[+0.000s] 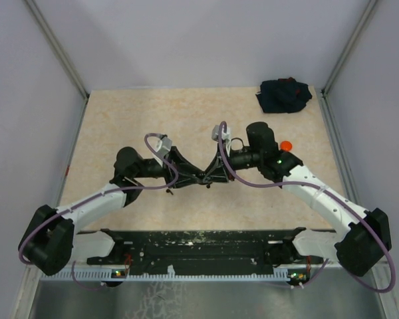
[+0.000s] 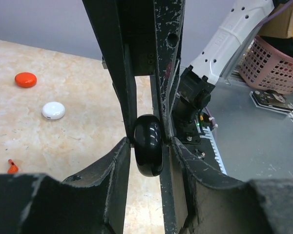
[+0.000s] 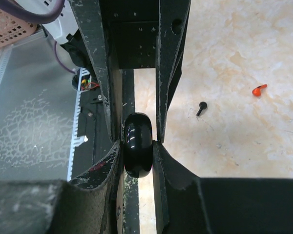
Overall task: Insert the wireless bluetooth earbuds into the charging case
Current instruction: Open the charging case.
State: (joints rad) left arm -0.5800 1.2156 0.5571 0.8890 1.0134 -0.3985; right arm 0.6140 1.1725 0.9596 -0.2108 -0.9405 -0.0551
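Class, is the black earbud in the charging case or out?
Out: the black earbud lies bare on the table, apart from the black case pinched between the right fingers.

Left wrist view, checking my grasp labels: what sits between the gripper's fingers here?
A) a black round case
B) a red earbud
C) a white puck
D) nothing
A: a glossy black round case sits edge-on between the left gripper's open fingers, while the white puck lies off to the side, untouched.

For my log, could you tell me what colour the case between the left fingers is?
The case is glossy black, clearest in the left wrist view.
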